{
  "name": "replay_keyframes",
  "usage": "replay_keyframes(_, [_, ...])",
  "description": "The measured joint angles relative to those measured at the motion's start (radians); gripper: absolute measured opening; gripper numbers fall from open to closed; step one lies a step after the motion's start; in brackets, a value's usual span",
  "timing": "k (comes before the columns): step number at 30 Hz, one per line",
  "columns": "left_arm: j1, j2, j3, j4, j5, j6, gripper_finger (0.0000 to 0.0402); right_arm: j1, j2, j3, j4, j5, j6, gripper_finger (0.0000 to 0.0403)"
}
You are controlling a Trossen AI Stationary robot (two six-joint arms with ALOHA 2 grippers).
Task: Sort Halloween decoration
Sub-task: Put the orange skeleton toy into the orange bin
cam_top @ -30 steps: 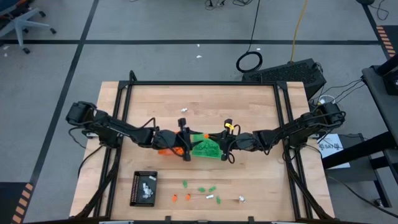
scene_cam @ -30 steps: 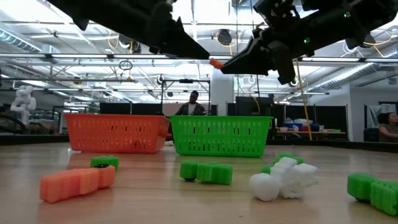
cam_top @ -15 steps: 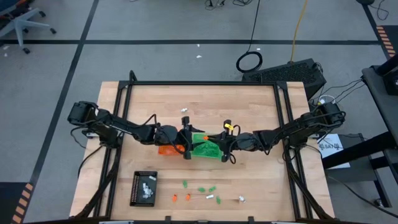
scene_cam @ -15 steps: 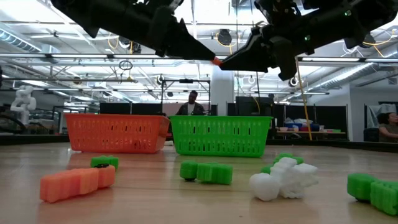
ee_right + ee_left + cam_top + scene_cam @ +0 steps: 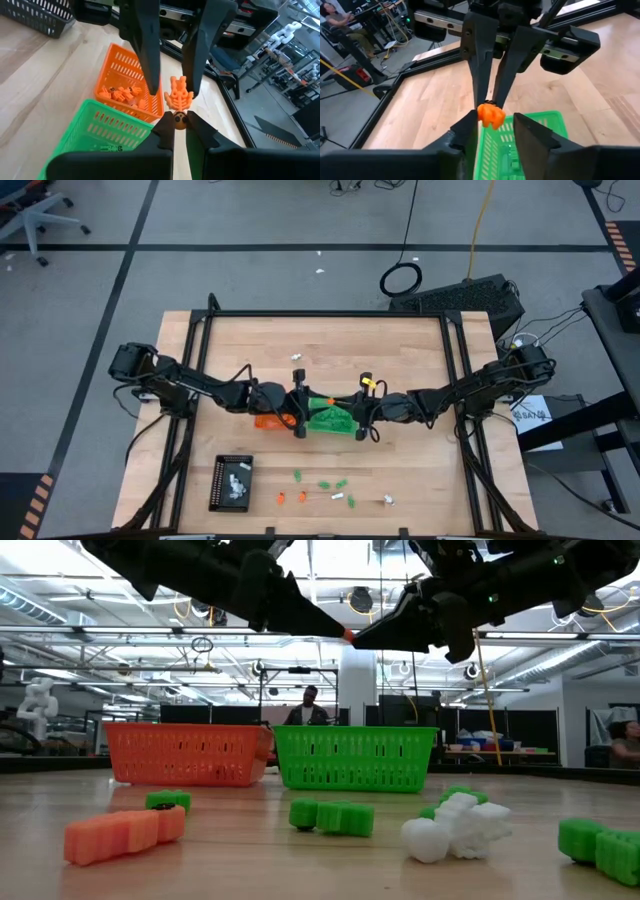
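A small orange skeleton-like trinket [image 5: 179,96] hangs in the air above the green basket [image 5: 355,758], next to the orange basket [image 5: 185,753]. My right gripper [image 5: 179,122] is shut on it. My left gripper [image 5: 495,122] meets it head-on, open, one finger on each side of the trinket [image 5: 491,114]. More orange trinkets lie in the orange basket [image 5: 125,80]. Loose green [image 5: 332,817], orange [image 5: 125,833] and white [image 5: 455,825] trinkets lie on the table near its front edge. My right gripper pinches the trinket's round head end [image 5: 177,120] between its two fingertips, coming nearly level from the table's right. The trinket sticks out beyond the tips toward my left gripper, clear of both baskets. My left gripper's finger [image 5: 472,122] stands right beside the trinket; whether it touches, I cannot tell.
A black rectangular tray [image 5: 232,482] with white pieces lies at the near left. Loose trinkets [image 5: 325,483] are strewn along the near edge. Both arms cross the middle of the table above the two baskets. A black frame rims the table [image 5: 320,313].
My left gripper has edged toward the table's right, up to my right gripper, so that its fingertips now stand around the orange trinket. My right gripper has kept the trinket in place above the green basket.
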Motion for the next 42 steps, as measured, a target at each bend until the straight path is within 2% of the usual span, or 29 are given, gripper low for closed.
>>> replay_keyframes(7, [0.001, 0.0, 0.0, 0.0, 0.0, 0.0, 0.0057, 0.0, 0.0, 0.0, 0.007, -0.002, -0.002, 0.0004])
replay_keyframes(15, [0.0, 0.0, 0.0, -0.004, 0.0, 0.001, 0.0008, 0.0, 0.0, 0.0, -0.001, 0.001, -0.002, 0.001])
replay_keyframes(25, [-0.002, 0.0, 0.0, -0.018, 0.002, 0.0, 0.0005, -0.002, 0.0, 0.0, -0.028, 0.003, 0.079, 0.0097])
replay_keyframes(30, [-0.024, -0.034, 0.0, -0.053, 0.002, -0.008, 0.0005, -0.007, 0.0, 0.0, -0.096, 0.004, 0.135, 0.0122])
replay_keyframes(33, [-0.051, -0.091, 0.0, -0.13, 0.001, -0.029, 0.0005, -0.007, 0.0, 0.0, -0.138, 0.004, 0.165, 0.0127])
replay_keyframes(36, [-0.078, -0.176, 0.0, -0.287, 0.0, -0.095, 0.0005, -0.006, 0.0, 0.0, -0.16, 0.004, 0.183, 0.0127])
replay_keyframes(42, [-0.138, -0.331, 0.002, -0.635, -0.002, -0.338, 0.0004, -0.007, 0.0, 0.0, -0.162, 0.003, 0.184, 0.0128])
